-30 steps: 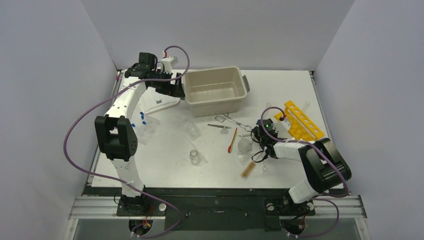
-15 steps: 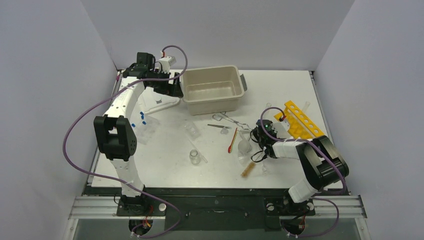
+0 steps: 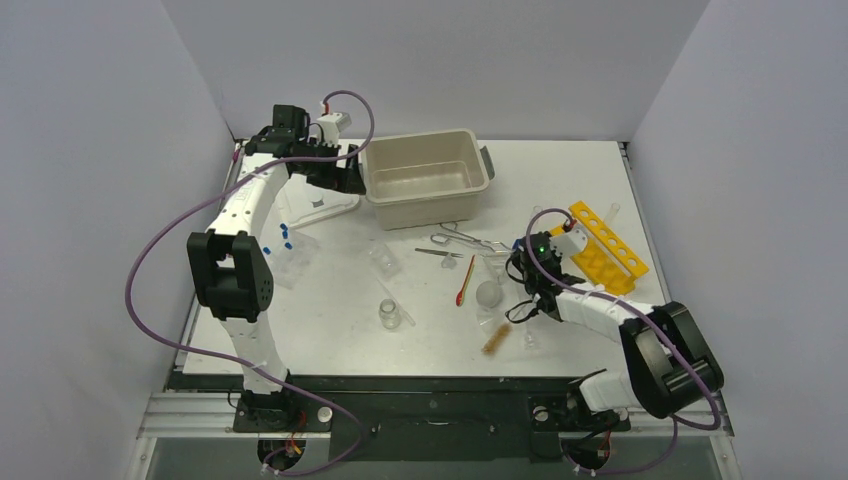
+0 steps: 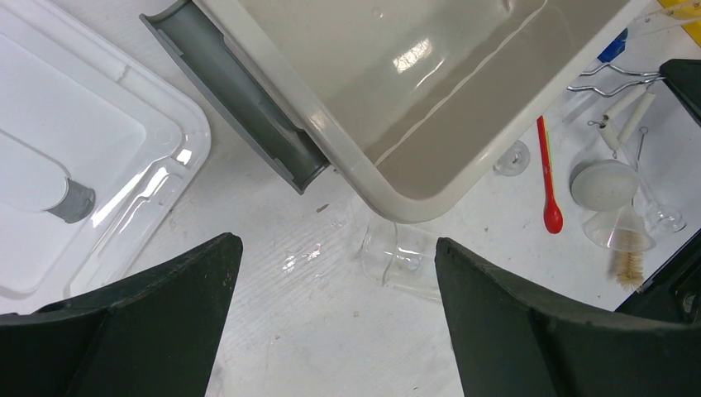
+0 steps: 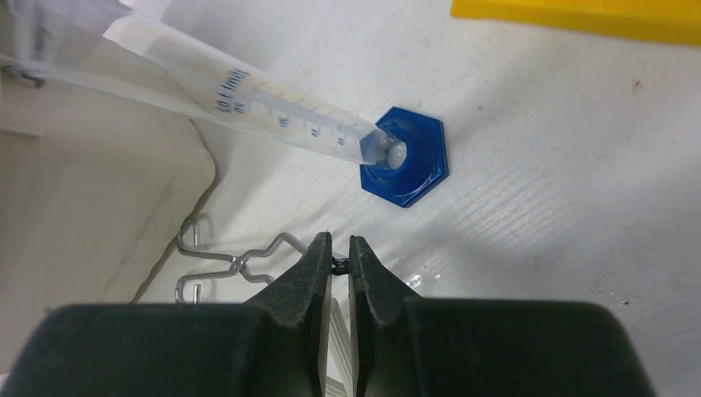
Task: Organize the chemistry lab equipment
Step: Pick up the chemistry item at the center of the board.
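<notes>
The right gripper (image 5: 340,248) has its fingers (image 5: 307,285) drawn together to a thin slit. A small dark speck sits at the tips, and I cannot tell whether anything is really pinched. Just above the tips in the right wrist view, a clear graduated cylinder (image 5: 273,112) stands upright on its blue hexagonal base (image 5: 413,169). At lower left of the tips are the bent wire loops of the metal forceps (image 5: 227,263), with a yellow rack (image 5: 579,16) along the upper right edge.

The left gripper (image 4: 337,244) is spread wide and holds nothing. Between its fingers (image 4: 157,314) (both at the bottom of the left wrist view) lies a clear glass beaker (image 4: 395,258), just below the rounded corner of the beige tub (image 4: 347,157). The white lid (image 4: 83,141) fills the upper left. At the right of that view are the green-and-red spatula (image 4: 546,178) and the brown-bristled wire brush (image 4: 631,265).

From above, blue-capped clear tubes (image 3: 284,236) lie at centre left, and another beaker (image 3: 388,315) stands near the middle.
</notes>
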`<state>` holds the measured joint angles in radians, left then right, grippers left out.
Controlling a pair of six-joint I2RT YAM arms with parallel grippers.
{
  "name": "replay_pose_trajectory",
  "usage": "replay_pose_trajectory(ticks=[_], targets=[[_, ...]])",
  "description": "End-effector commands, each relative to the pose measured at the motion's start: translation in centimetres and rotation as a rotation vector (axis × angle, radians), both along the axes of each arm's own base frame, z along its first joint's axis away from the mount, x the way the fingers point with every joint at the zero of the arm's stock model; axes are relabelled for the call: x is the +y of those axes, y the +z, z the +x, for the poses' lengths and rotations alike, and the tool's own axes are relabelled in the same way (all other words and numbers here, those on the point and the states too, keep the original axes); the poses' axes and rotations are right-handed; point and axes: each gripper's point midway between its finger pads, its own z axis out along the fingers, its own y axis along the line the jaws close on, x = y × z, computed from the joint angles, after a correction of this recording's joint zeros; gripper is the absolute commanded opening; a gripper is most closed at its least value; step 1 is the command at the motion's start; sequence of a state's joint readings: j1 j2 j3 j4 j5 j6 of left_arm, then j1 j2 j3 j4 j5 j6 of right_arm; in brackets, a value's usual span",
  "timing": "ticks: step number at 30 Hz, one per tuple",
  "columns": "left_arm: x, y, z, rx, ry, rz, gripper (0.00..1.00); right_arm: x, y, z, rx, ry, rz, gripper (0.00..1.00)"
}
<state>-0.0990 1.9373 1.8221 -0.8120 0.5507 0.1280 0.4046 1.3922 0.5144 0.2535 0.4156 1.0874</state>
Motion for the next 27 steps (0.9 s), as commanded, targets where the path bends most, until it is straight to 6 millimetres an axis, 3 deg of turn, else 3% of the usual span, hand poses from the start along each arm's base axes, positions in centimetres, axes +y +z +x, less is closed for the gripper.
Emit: replay_pose_trajectory(ticks=[1, 12, 20, 27], targets=[[0.3, 3.3, 0.6, -0.088, 0.007, -0.024, 0.86, -1.4, 3.9, 0.5, -0.052, 0.007, -0.162, 0.0], [-0.3, 4.1, 2.3, -0.083, 0.032, -0.09, 0.87, -1.0, 8.5, -0.8, -0.108, 0.163, -0.36, 0.0], [-0.9, 4.6, 3.9, -0.103, 0.052, -0.12, 0.87, -1.2, 13.5, -1.7, -0.198, 0.213, -0.39, 0.0], [-2.9, 1.7, 5.0, -0.047, 0.037, -0.112, 0.86, 0.7, 17.6, -1.0, -0.305, 0.326, -0.409, 0.0]])
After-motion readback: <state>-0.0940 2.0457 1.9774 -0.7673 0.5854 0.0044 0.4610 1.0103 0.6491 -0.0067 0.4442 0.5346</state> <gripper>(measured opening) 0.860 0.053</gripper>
